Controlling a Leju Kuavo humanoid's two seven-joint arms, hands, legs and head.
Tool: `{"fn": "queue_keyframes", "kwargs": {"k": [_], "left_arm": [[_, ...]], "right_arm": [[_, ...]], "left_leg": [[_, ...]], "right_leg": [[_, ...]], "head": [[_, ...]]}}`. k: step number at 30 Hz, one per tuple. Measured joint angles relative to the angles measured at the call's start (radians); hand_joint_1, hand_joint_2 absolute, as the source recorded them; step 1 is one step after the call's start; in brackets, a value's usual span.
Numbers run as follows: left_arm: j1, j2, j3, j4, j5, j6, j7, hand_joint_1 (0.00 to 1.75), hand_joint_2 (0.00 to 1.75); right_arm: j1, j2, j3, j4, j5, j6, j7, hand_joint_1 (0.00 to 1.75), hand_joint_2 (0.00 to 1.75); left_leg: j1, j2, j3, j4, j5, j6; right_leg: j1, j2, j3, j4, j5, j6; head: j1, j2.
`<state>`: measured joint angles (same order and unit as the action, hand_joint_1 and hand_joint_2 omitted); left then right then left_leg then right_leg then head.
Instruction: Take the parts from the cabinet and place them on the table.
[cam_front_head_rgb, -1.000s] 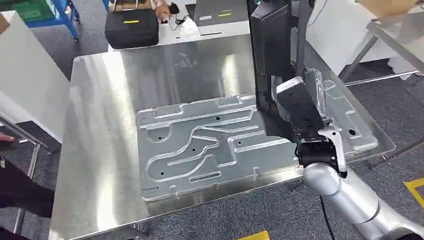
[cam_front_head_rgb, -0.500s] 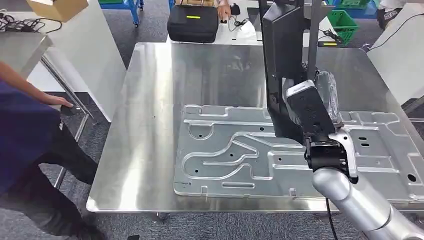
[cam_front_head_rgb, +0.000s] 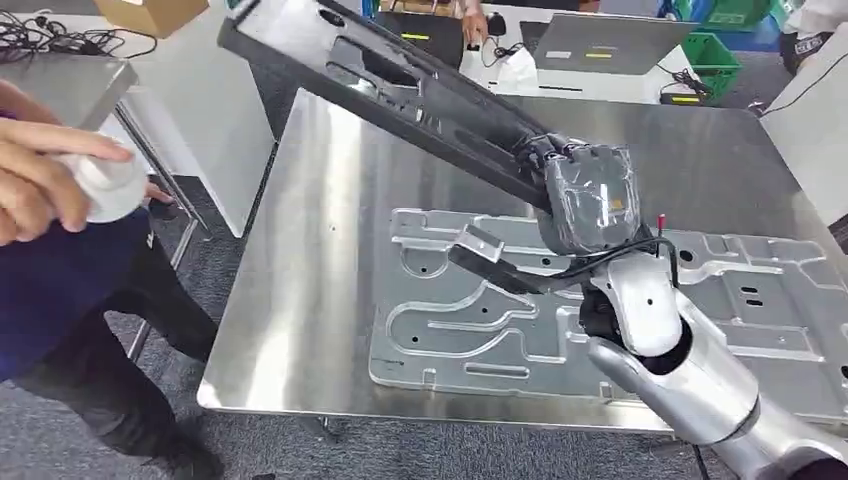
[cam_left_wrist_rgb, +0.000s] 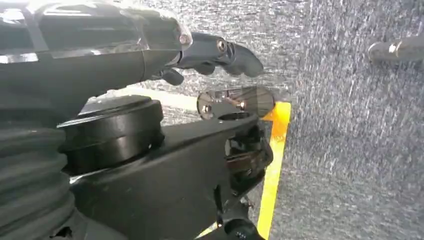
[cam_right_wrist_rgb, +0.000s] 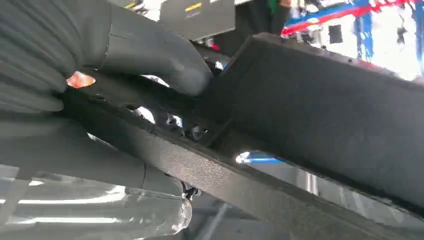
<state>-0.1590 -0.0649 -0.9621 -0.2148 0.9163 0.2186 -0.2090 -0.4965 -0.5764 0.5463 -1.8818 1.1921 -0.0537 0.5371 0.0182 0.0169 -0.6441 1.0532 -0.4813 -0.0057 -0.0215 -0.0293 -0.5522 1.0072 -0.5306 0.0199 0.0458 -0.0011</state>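
Nearest in the head view, the silver right arm (cam_front_head_rgb: 690, 385) rises from the bottom edge, its lower end cut off by the frame. The right hand (cam_front_head_rgb: 590, 200), wrapped in a clear cover, grasps a long black part (cam_front_head_rgb: 400, 85) near that part's lower end, fingers curled over its upper edge. From the hand the part slants up and away toward the robot's left, held in the air above the table (cam_front_head_rgb: 320, 250) and touching nothing on it; its far end runs out of the top of the frame, so its full length cannot be seen. A short bracket fixed to the robot's wrist pokes out below the hand, over the metal plate (cam_front_head_rgb: 480, 330).

In the right wrist view the thick grey thumb (cam_right_wrist_rgb: 155, 55) presses against the black part's rim, and the part's broad dark face (cam_right_wrist_rgb: 325, 110) hides most of what lies behind; the background there is blurred.

The left wrist view looks down at grey carpet (cam_left_wrist_rgb: 360, 150) with a yellow floor line (cam_left_wrist_rgb: 275, 155). The left hand (cam_left_wrist_rgb: 165, 55) holds nothing; its dark fingers (cam_left_wrist_rgb: 235, 52) reach out straight, slightly apart.

The stamped metal plate lies flat on the table's right side, its right end cut off. At the left, a person's hand (cam_front_head_rgb: 45, 180) holds a white object (cam_front_head_rgb: 105, 185), too blurred to identify. Farther back sit a black case (cam_front_head_rgb: 425, 35) and a laptop (cam_front_head_rgb: 600, 45).
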Motion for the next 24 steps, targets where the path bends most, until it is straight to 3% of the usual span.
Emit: {"fn": "queue_keyframes", "kwargs": {"k": [1,2,4,8,10,13,14,24], "left_arm": [[0.0,-0.001,-0.004,0.0,0.0,0.0,0.001,0.0,1.75],[-0.001,-0.003,-0.006,0.0,-0.001,0.0,0.001,0.0,1.75],[-0.001,-0.004,-0.014,0.0,-0.002,0.0,0.004,0.0,1.75],[-0.002,-0.004,-0.018,0.0,-0.003,0.0,0.005,0.0,1.75],[-0.002,-0.004,-0.021,0.0,-0.003,0.0,0.005,0.0,1.75],[-0.003,-0.004,-0.021,0.0,-0.003,0.0,0.002,0.0,1.75],[-0.003,-0.004,-0.022,0.0,-0.003,0.0,0.0,0.0,1.75],[-0.004,-0.003,-0.032,0.0,-0.006,0.0,0.008,0.0,1.75]], "right_arm": [[-0.01,-0.009,0.008,0.012,0.001,0.022,0.005,1.75,1.75],[-0.023,-0.018,0.014,0.022,0.009,0.042,0.007,1.75,1.75],[-0.05,-0.036,0.029,0.048,0.055,0.092,-0.003,1.75,1.75],[-0.085,-0.067,0.072,0.092,0.213,0.177,-0.051,1.75,1.75],[-0.096,-0.077,0.095,0.112,0.247,0.191,-0.06,1.75,1.75],[-0.107,-0.086,0.119,0.135,0.273,0.218,-0.074,1.75,1.75],[-0.107,-0.089,0.129,0.143,0.276,0.232,-0.074,1.75,1.75],[-0.106,-0.133,0.168,0.214,0.218,0.345,-0.029,1.75,1.75]], "left_leg": [[0.0,0.0,0.0,-0.001,0.0,0.0],[-0.001,-0.002,0.0,-0.001,-0.001,0.001],[-0.002,-0.002,0.0,-0.001,-0.002,0.006],[-0.006,-0.003,0.0,0.0,-0.004,0.018],[-0.008,-0.004,0.0,0.0,-0.005,0.02],[-0.01,-0.005,0.0,0.001,-0.005,0.021],[-0.01,-0.005,0.0,0.001,-0.005,0.021],[-0.009,-0.012,0.004,-0.003,-0.005,0.021]], "right_leg": [[0.001,0.0,0.0,-0.001,0.005,-0.018],[0.002,0.0,0.002,-0.004,0.007,-0.026],[0.002,0.0,0.004,-0.009,0.01,-0.031],[0.001,0.0,0.009,-0.019,0.014,-0.026],[-0.001,0.0,0.011,-0.023,0.016,-0.008],[-0.005,-0.001,0.015,-0.03,0.016,0.033],[-0.006,-0.001,0.015,-0.03,0.016,0.038],[-0.005,-0.002,0.015,-0.028,0.014,0.042]], "head": [[0.007,0.0],[0.01,0.0],[0.019,0.0],[0.035,0.0],[0.039,0.0],[0.039,0.0],[0.037,0.0],[0.033,0.0]]}}
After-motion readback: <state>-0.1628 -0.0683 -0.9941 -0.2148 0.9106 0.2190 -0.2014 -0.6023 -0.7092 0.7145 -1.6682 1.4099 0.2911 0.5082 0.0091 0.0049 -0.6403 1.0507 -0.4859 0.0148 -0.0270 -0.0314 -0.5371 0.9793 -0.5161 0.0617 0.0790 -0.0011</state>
